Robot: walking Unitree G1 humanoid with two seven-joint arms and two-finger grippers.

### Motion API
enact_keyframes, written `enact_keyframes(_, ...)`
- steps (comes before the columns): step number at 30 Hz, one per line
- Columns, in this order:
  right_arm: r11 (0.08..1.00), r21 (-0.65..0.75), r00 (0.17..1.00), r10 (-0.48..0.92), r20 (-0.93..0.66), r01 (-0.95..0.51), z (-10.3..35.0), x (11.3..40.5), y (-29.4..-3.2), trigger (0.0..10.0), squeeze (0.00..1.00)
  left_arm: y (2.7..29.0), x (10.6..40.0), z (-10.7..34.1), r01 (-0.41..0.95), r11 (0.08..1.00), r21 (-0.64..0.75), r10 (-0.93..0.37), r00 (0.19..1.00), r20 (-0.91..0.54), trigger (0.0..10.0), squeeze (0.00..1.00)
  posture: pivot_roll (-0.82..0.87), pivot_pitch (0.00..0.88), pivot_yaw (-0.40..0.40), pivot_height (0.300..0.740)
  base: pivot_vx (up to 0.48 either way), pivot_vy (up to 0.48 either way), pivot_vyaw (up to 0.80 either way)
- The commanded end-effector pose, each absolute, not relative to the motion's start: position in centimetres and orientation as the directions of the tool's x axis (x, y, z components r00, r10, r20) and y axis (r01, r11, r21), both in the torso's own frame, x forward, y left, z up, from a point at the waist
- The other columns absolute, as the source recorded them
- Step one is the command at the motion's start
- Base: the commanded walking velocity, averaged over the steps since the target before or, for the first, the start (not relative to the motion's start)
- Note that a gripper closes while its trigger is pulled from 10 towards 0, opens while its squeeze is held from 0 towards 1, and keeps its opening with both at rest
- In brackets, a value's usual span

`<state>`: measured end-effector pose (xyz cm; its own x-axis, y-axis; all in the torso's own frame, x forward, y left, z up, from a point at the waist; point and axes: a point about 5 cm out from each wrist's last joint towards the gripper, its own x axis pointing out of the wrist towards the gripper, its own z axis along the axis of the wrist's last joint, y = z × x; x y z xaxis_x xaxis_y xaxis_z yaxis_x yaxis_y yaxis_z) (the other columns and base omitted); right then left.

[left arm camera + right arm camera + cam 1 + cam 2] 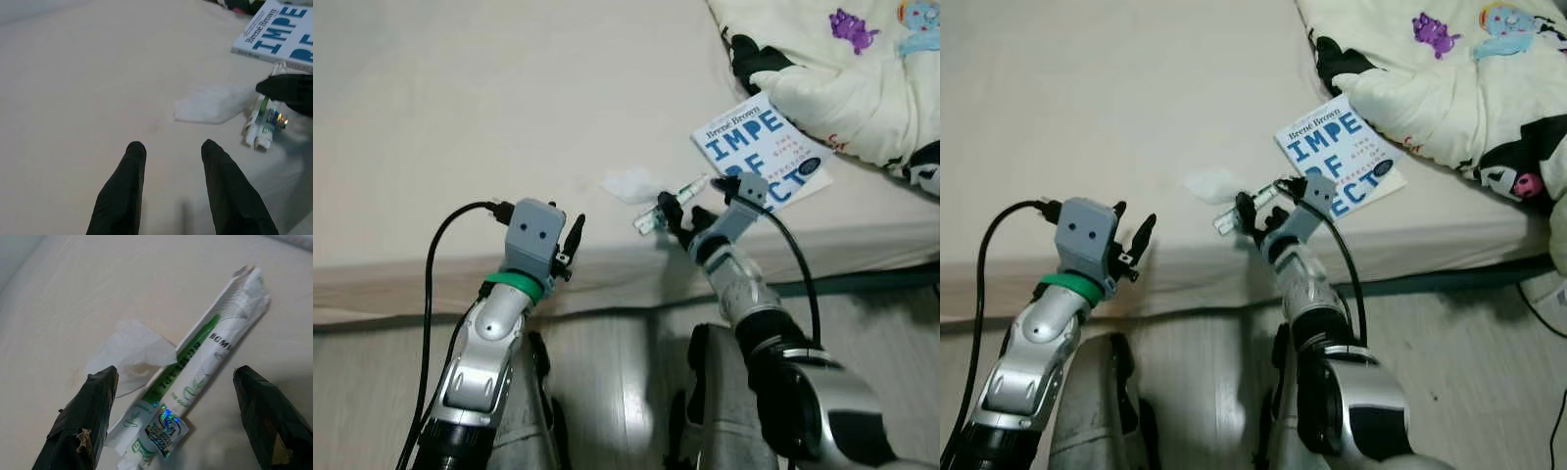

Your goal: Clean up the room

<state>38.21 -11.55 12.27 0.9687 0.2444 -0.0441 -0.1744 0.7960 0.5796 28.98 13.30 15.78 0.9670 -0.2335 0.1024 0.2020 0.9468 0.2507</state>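
Right end effector (173,423) is spread wide around the white wrapper (195,382) on the bed (460,117), beside the tissue (129,355). It might grab the tissue too, or push the wrapper away.

The bed sheet (509,117) is looking like matt, smooth beige cloth across the upper left of the frame. A crumpled tissue (129,355) is lying thin and papery on it, just beside a creased white-and-green paper wrapper (195,377) that is catching light on a shiny foil sticker. The book (762,152) cover is showing smooth printed paper. At upper right, the printed quilt (862,69) is looking soft and puffy. The floor (626,382) is showing pale wood-grain boards.
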Motion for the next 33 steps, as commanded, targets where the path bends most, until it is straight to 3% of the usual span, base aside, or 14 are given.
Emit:
enact_keyframes(1, 0.767, 0.627, 0.96, 0.258, -0.107, -0.137, 10.8, 37.7, -11.2, 10.0, 0.0, 13.4, 28.5, 15.2, 0.211, 0.944, 0.252, -0.234, 0.97, 0.065, 10.0, 0.0, 0.18, 0.31, 0.047, 0.535, 0.0, 0.0, 0.0)
enact_keyframes(9, 0.692, 0.704, 0.949, 0.303, -0.082, -0.16, 12.2, 38.5, -10.7, 10.0, 0.0, 13.5, 27.5, 15.3, 0.21, 0.944, 0.254, -0.227, 0.973, 0.041, 10.0, 0.0, 0.2, 0.338, 0.044, 0.535, 0.0, 0.0, 0.0)
enact_keyframes(19, 0.707, 0.662, 0.921, 0.385, -0.064, -0.25, 13.9, 39.2, -9.9, 10.0, 0.0, 13.4, 26.7, 15.3, 0.205, 0.948, 0.243, -0.216, 0.976, 0.019, 10.0, 0.0, 0.2, 0.358, 0.035, 0.535, 0.0, 0.0, 0.0)
enact_keyframes(20, 0.707, 0.658, 0.913, 0.402, -0.073, -0.259, 14.0, 39.2, -9.8, 8.0, 0.0, 13.4, 26.6, 15.3, 0.204, 0.948, 0.242, -0.215, 0.977, 0.016, 10.0, 0.0, 0.2, 0.362, 0.035, 0.535, 0.0, 0.0, 0.0)
enact_keyframes(22, 0.707, 0.658, 0.913, 0.402, -0.073, -0.259, 14.0, 39.2, -9.8, 8.0, 0.0, 13.4, 26.6, 15.3, 0.204, 0.948, 0.242, -0.215, 0.977, 0.016, 10.0, 0.0, 0.2, 0.362, 0.035, 0.535, 0.0, 0.0, 0.0)
enact_keyframes(23, 0.712, 0.652, 0.91, 0.407, -0.079, -0.262, 14.0, 39.2, -9.7, 1.6, 0.0, 13.4, 26.6, 15.4, 0.204, 0.949, 0.241, -0.214, 0.977, 0.014, 10.0, 0.0, 0.2, 0.363, 0.035, 0.535, 0.0, 0.0, 0.0)
enact_keyframes(24, 0.712, 0.652, 0.91, 0.407, -0.079, -0.262, 14.0, 39.2, -9.7, 1.6, 0.0, 13.4, 26.6, 15.4, 0.204, 0.949, 0.241, -0.214, 0.977, 0.014, 10.0, 0.0, 0.2, 0.363, 0.035, 0.535, 0.0, 0.0, 0.0)
enact_keyframes(25, 0.71, 0.654, 0.908, 0.412, -0.084, -0.262, 14.0, 39.2, -9.6, 0.0, 0.0, 13.4, 26.5, 15.4, 0.204, 0.949, 0.241, -0.213, 0.977, 0.012, 10.0, 0.0, 0.2, 0.365, 0.036, 0.535, 0.0, 0.0, 0.0)
enact_keyframes(33, 0.659, 0.722, 0.921, 0.381, -0.079, -0.211, 14.4, 39.5, -10.0, 0.0, 0.0, 13.4, 26.2, 15.3, 0.21, 0.948, 0.239, -0.216, 0.976, -0.004, 10.0, 0.0, 0.2, 0.363, 0.045, 0.535, 0.0, 0.0, 0.0)
